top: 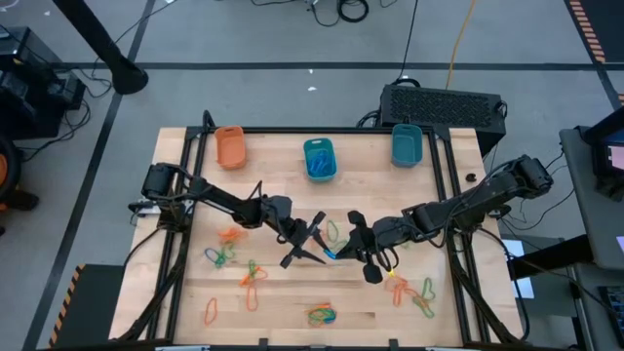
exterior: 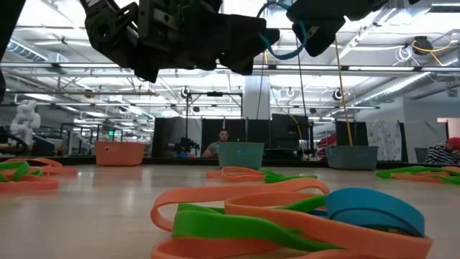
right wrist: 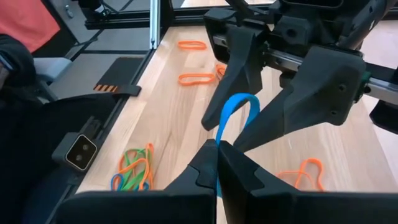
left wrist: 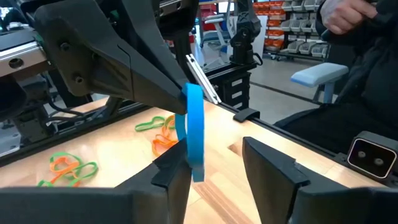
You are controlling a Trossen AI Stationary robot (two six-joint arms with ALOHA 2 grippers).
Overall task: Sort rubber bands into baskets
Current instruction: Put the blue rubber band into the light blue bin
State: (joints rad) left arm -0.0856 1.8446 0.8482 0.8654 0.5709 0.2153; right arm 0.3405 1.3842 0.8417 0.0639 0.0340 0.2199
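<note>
blue rubber band (right wrist: pixel 236 115) hangs pinched in the right gripper (right wrist: pixel 217 163); its loop stands between the left gripper's (left wrist: pixel 214 165) spread jaws.

No text, label, brand, number or sign can be read in any of the views; whatever may be printed in the room behind the table is too small and blurred to be made out.
</note>
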